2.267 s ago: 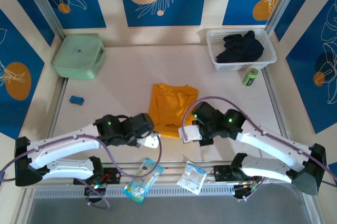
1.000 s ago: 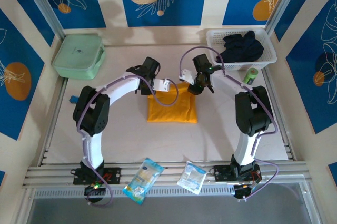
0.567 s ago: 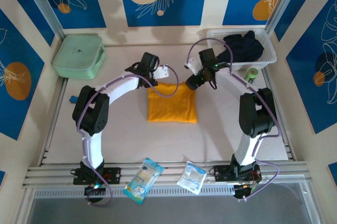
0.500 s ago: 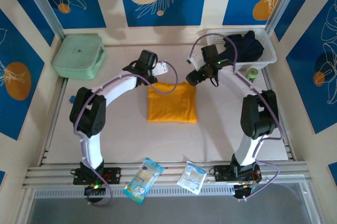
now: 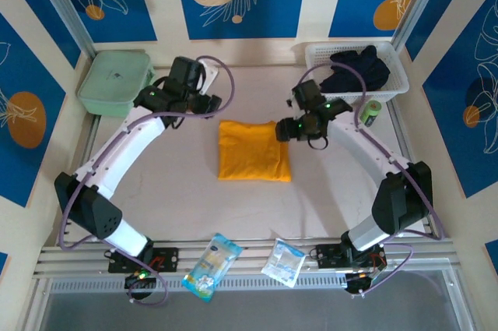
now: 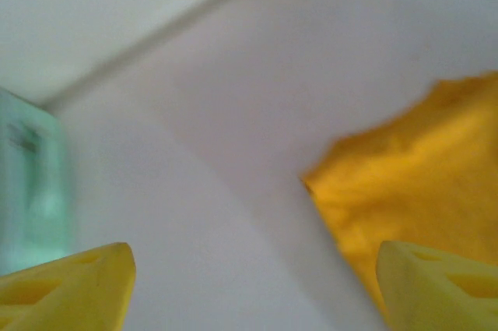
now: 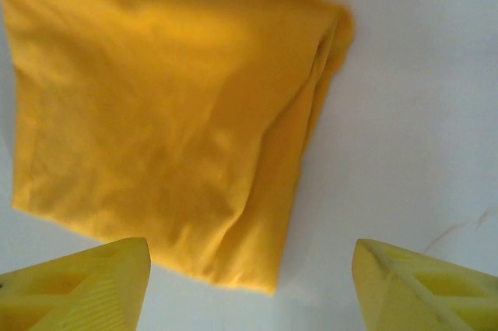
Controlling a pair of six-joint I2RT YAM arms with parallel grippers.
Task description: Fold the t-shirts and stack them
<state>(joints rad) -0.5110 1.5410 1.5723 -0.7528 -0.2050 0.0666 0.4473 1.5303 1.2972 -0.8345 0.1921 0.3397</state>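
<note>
The left arm (image 5: 118, 152) rises from its base at the near edge and bends far out to the left at the elbow. It then reaches forward and inward, with the wrist turned toward the middle. The left tool (image 5: 208, 102) has its jaws spread wide and empty, and in the wrist view its yellow fingertips (image 6: 70, 284) sit far apart. The right arm (image 5: 367, 152) mirrors this pose, elbow out to the right. The right tool (image 5: 282, 130) points inward, jaws likewise parted, with nothing between its fingertips (image 7: 78, 276).
</note>
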